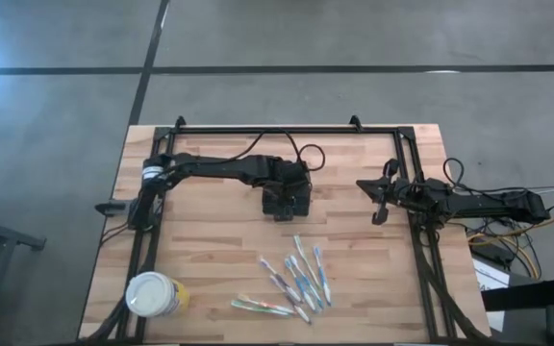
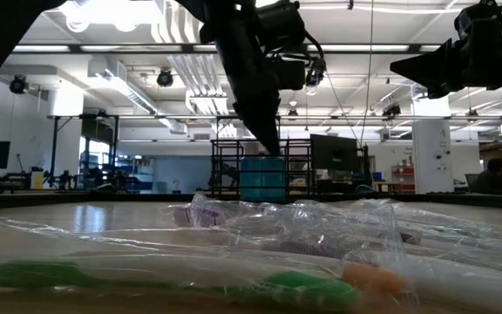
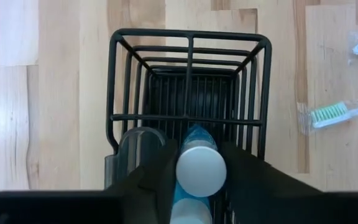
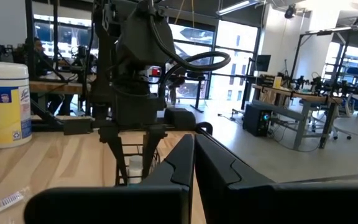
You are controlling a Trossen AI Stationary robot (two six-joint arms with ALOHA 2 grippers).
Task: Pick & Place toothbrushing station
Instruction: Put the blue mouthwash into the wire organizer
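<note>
The table (image 1: 210,240) is a pale wood butcher-block top with a black frame along its far edge and sides, standing on a grey concrete floor crossed by dark lines. Beyond it the low view shows an open workshop with ceiling lights, racks and monitors; a person sits at the far right of that room.

There is one caddy (image 1: 286,200), black wire, near the middle of the table, a little toward the far edge. The left gripper (image 3: 201,171) hangs right over it, pointing down. Its fingers (image 3: 160,180) stand on either side of a blue tube (image 3: 201,169) with a white cap that stands upright in a caddy compartment; whether they press it or stand just off it I cannot tell. One yellow-and-white tub of wipes with a white lid stands near the left front corner. Wrapped toothbrushes (image 1: 298,277) lie loose in a scatter toward the front edge, right of centre; about six or seven, some overlapping, so the count is not sure.

The right gripper (image 1: 378,204) waits above the table near the right edge, well apart from the caddy, its fingers (image 4: 188,158) pressed together on nothing.

Bare wood lies open between the caddy and the brushes, and between the caddy and the tub. The strip along the far edge is also bare.
</note>
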